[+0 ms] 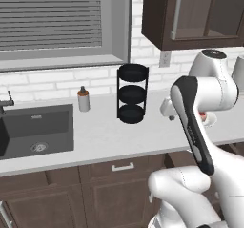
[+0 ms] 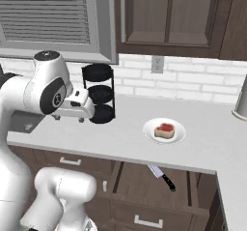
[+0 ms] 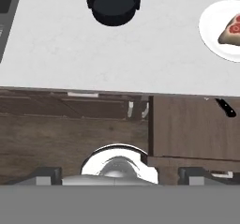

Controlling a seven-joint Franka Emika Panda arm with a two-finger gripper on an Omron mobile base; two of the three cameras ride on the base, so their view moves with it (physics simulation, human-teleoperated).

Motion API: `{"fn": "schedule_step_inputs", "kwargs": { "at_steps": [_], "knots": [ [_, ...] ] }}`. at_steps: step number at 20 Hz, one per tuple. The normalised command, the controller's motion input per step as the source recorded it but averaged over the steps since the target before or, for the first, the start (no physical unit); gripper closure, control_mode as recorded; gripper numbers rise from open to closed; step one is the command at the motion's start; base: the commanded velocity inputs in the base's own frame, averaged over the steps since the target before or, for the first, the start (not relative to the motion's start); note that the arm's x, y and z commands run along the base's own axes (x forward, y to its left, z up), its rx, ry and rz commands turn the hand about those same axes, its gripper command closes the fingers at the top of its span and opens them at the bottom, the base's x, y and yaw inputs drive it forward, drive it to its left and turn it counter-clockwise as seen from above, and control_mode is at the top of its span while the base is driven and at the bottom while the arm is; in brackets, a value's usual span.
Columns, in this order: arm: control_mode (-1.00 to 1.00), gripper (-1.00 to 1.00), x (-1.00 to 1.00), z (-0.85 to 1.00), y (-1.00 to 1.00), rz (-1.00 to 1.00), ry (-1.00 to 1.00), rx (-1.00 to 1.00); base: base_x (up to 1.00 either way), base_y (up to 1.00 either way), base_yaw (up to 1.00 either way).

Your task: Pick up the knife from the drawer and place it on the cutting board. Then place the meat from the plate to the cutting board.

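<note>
The drawer [image 2: 140, 184] stands pulled open under the counter edge, and the knife [image 2: 162, 176] lies in it near its back, silver blade toward the counter, dark handle outward. In the hand view the drawer [image 3: 192, 124] is at the right, with the knife's handle [image 3: 226, 108] poking out from under the counter lip. The meat [image 2: 164, 130] rests on the white plate [image 2: 179, 134] on the counter above the drawer; the hand view has the meat [image 3: 230, 30] and plate [image 3: 211, 28] at the upper right. My gripper [image 3: 119, 175] hangs open and empty above the counter's front edge, left of the drawer. The cutting board is out of view.
A black three-tier rack [image 2: 99, 93] stands on the counter just behind my hand. A sink [image 1: 38, 129] and a soap bottle [image 1: 84, 99] are to the left. Dark wall cabinets [image 2: 169, 17] hang above the counter. A pale appliance [image 2: 240, 102] stands at the far right.
</note>
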Motion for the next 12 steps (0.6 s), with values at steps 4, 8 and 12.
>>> {"fn": "schedule_step_inputs", "kwargs": {
  "at_steps": [4, 8, 12],
  "knots": [
    [-1.00, -1.00, -0.21, -0.08, 0.00, 0.00, 0.00, 0.00, 0.00, 0.00, 0.00],
    [-1.00, -1.00, -0.38, -0.14, 0.00, 0.00, 0.00, 0.00, 0.00, 0.00, 0.00],
    [1.00, -1.00, -0.08, -0.02, 0.00, 0.00, -0.01, 0.00, -0.03, 0.16, -0.03]
  ]
}}
